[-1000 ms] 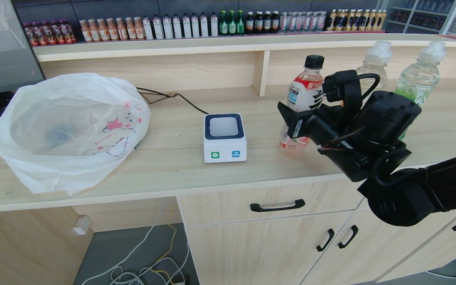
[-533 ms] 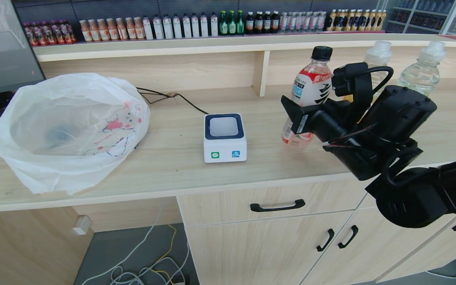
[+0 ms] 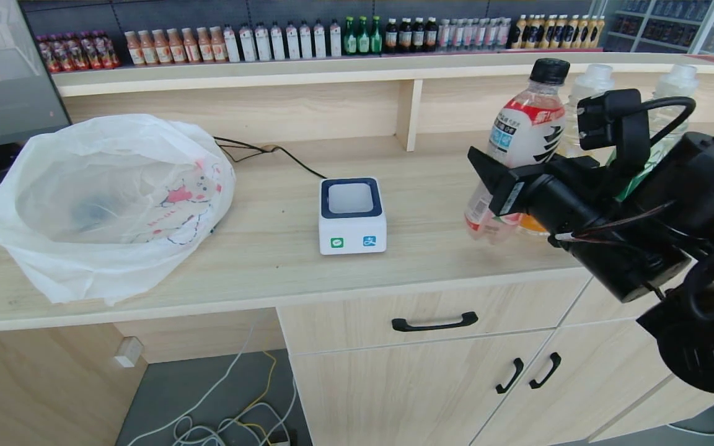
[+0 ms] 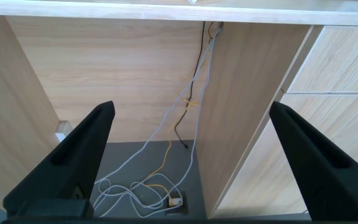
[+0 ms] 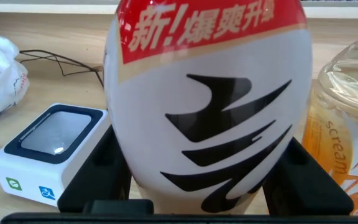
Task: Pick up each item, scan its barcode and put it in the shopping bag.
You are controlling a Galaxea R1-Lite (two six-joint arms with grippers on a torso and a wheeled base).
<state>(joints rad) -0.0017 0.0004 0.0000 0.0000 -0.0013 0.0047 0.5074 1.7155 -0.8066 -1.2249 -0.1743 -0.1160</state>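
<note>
Leftmost, one white shopping bag (image 3: 109, 204) sits open on the counter (image 3: 270, 254). The left hand (image 4: 191, 109), spread wide, hangs below counter level. One white scanner (image 3: 352, 215) carries two small icons, green and blue. The right hand (image 3: 518, 179) pinches one black-capped bottle (image 3: 521, 133), which is tilted above the counter; its label is red and white with black strokes. Two clear bottles (image 3: 594, 79) (image 3: 678, 77) stand behind.

One shopping bag (image 3: 109, 204), one scanner box (image 3: 352, 214) and three bottles toward the right of the counter (image 3: 270, 248): one black-capped bottle (image 3: 521, 139) and two white-capped bottles (image 3: 594, 79) (the long row of small bottles (image 3: 307, 40) on the back shelf (image 3: 239, 69) is too crowded to count). Three black handles (image 3: 434, 322) show on the cabinet fronts (image 3: 394, 384) below
</note>
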